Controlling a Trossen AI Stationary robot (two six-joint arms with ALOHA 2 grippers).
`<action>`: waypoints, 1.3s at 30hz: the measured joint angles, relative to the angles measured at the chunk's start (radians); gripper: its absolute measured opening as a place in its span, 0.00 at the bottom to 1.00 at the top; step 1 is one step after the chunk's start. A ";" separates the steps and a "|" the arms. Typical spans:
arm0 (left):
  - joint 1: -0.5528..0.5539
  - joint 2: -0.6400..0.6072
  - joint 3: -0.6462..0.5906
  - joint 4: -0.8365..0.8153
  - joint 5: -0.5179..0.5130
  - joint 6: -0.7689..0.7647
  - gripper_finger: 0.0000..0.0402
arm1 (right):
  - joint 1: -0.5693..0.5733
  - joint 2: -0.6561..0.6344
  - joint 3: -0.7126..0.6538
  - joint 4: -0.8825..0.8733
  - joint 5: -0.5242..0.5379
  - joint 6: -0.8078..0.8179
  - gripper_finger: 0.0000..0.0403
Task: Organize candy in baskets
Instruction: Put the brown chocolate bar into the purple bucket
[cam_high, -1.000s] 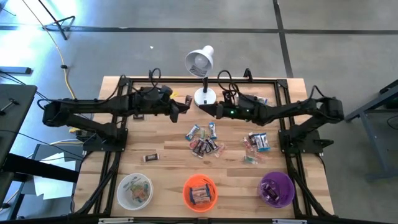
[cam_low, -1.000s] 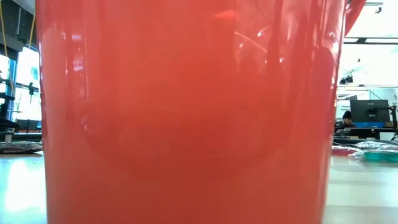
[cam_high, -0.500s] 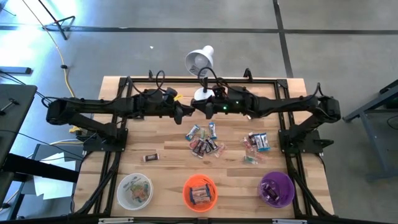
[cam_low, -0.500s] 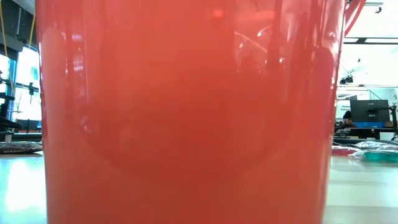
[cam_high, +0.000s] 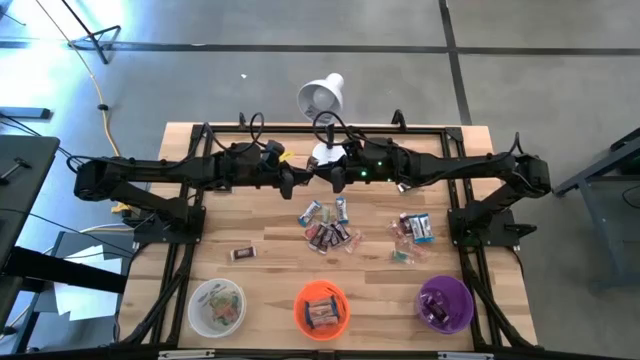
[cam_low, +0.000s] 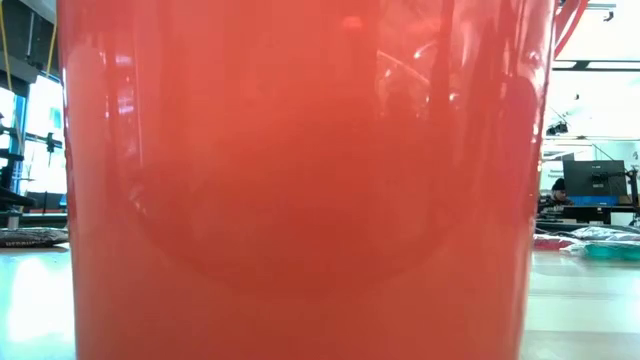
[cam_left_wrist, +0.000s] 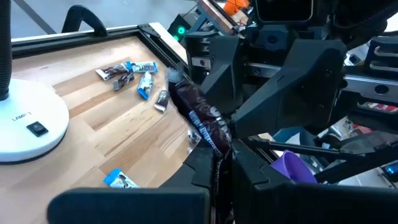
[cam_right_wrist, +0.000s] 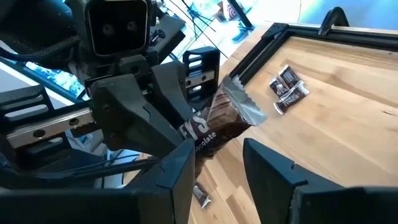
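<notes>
My left gripper (cam_high: 303, 181) hovers over the table's far middle, shut on a dark brown candy (cam_left_wrist: 198, 118) with silver ends. My right gripper (cam_high: 322, 176) faces it from the right. It is open, with its fingers (cam_right_wrist: 180, 165) on either side of the candy (cam_right_wrist: 214, 127). More candy lies in two loose heaps (cam_high: 328, 225) (cam_high: 412, 232), and one piece (cam_high: 243, 253) lies alone. The white (cam_high: 217, 305), orange (cam_high: 321, 308) and purple (cam_high: 445, 303) baskets stand along the near edge with candy in them. My left gripper pinches the candy's near end (cam_left_wrist: 216, 149) between its two fingers, coming almost level from the table's left. The candy sticks out past the fingertips, lifted clear of the table, with its silver crimped end (cam_right_wrist: 247, 107) free. My right gripper: whether its fingers touch the candy, I cannot tell.
A white desk lamp (cam_high: 321, 97) stands at the far middle, its base (cam_left_wrist: 28, 124) just behind the two grippers. A black frame (cam_high: 430, 130) runs along the table's edges. The orange basket (cam_low: 300, 180) fills the low view.
My right gripper has turned a little. It now meets my left gripper in front of the lamp base. The left gripper has kept the candy in place.
</notes>
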 joint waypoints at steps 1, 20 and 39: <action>0.000 0.000 0.000 0.000 0.000 0.000 0.01 | 0.000 0.000 0.000 0.000 0.000 0.000 0.33; -0.003 0.000 0.001 0.019 -0.005 0.000 0.01 | -0.004 0.001 -0.002 0.103 0.056 -0.006 0.33; -0.005 0.041 0.002 0.113 -0.007 0.016 0.01 | 0.020 0.001 -0.002 0.148 0.072 0.000 0.33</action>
